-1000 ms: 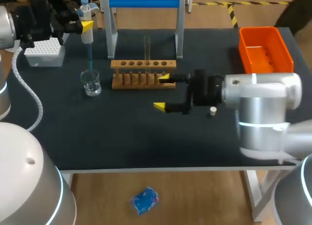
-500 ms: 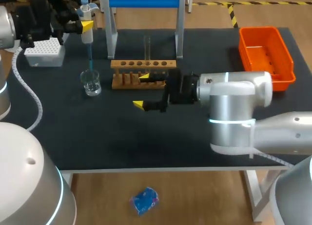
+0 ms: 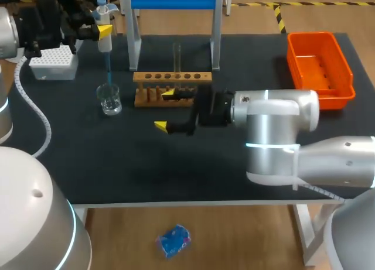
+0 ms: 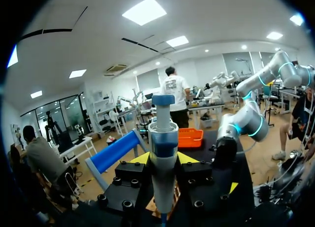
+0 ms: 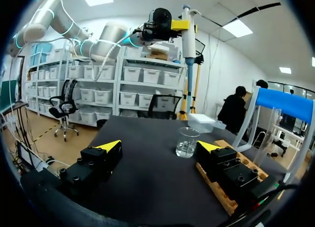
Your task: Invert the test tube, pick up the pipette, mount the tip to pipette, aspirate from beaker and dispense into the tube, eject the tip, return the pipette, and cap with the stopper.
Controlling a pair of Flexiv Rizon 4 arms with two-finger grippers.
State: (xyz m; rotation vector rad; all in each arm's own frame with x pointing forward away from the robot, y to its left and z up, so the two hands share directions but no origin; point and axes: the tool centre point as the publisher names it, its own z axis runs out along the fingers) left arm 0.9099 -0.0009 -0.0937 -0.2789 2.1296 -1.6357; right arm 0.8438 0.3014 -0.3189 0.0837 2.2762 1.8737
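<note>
Pipette [image 3: 105,38] is held upright near the worktop's [image 3: 117,159] far left corner, clamped between the fingers of the left gripper [image 4: 163,160]. Its blue tip is pointed down over the beaker [image 3: 109,99]. The test tube [image 3: 176,58] is stood upright in the wooden rack [image 3: 171,78]. The right gripper [image 3: 164,110] is held low just in front of the rack, fingers spread wide with nothing between them.

Bright, even overhead light from ceiling panels [image 4: 143,10]; faint soft shadows on dark table [image 3: 117,164]; glints on beaker [image 3: 109,99].
</note>
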